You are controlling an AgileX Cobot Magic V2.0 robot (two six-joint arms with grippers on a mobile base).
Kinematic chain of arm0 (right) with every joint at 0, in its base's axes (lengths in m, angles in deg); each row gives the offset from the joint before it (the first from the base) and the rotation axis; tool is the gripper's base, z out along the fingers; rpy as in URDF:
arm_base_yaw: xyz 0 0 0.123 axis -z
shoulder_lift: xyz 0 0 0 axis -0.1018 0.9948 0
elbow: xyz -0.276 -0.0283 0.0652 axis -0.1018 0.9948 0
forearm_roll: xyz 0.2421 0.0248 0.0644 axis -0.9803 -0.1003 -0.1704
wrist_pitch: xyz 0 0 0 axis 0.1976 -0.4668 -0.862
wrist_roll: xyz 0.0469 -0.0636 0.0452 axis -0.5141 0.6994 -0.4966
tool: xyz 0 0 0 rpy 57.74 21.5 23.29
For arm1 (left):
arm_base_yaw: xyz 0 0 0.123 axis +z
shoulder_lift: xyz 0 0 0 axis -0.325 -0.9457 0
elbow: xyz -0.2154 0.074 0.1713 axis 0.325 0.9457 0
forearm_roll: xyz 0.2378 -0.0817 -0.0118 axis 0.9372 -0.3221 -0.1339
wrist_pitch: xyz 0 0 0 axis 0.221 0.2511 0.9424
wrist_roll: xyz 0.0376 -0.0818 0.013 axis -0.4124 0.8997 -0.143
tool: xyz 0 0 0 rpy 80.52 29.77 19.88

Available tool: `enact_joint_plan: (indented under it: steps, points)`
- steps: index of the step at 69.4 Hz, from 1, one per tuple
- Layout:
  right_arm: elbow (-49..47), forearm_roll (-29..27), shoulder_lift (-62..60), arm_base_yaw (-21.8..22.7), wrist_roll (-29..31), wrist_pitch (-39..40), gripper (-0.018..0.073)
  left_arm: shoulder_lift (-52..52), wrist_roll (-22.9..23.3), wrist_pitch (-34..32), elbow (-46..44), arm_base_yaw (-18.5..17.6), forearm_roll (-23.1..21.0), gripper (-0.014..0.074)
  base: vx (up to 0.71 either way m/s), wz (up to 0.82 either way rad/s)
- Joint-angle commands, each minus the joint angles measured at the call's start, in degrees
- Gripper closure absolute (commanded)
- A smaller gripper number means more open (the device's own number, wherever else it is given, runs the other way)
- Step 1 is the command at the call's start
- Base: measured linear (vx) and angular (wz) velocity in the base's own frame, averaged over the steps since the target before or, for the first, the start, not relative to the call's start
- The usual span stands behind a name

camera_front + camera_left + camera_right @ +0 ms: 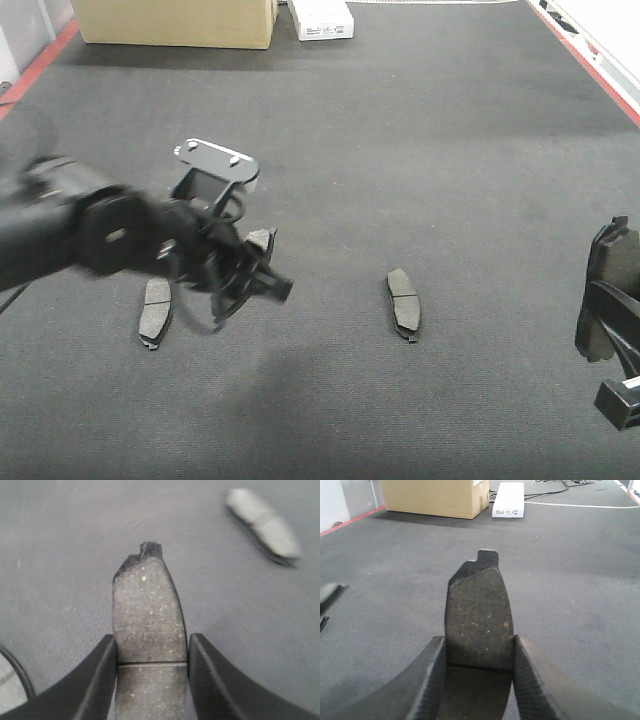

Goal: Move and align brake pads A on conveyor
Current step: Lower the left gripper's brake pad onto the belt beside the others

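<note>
Two brake pads A lie flat on the dark grey conveyor [420, 140]: one at the left [155, 312], one in the middle [403, 303]. My left gripper [258, 262] reaches in from the left between them and is shut on a third pad [147, 605], gripping its long sides at the centre groove. The middle pad [262, 527] shows blurred in the left wrist view. At the right edge my right gripper [608, 318] is shut on a fourth pad [479, 610], held the same way above the belt.
A cardboard box [175, 20] and a white box [322, 18] stand at the belt's far end. Red side edges [585, 55] run along both sides of the belt. A metal bracket [215, 158] tops the left wrist.
</note>
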Motion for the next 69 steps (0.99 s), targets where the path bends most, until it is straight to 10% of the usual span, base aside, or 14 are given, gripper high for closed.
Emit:
enact_joint_plan:
  steps: [1, 13, 69]
  points:
    - [-1.9, 0.17, 0.02, 0.07, 0.28, 5.94, 0.0552, -1.14, 11.69, -0.54, -5.23, 1.23, 4.46, 0.0529, 0.0, 0.0]
    - [-1.9, 0.17, 0.02, 0.07, 0.28, 5.94, 0.0552, -6.36, 26.97, -2.84, -7.57, 3.53, 8.3, 0.0499, 0.0, 0.0]
    - [-1.9, 0.17, 0.02, 0.07, 0.28, 5.94, 0.0552, -15.62, 29.33, -3.54, -7.76, 4.51, 6.11, 0.0335, 0.0, 0.0]
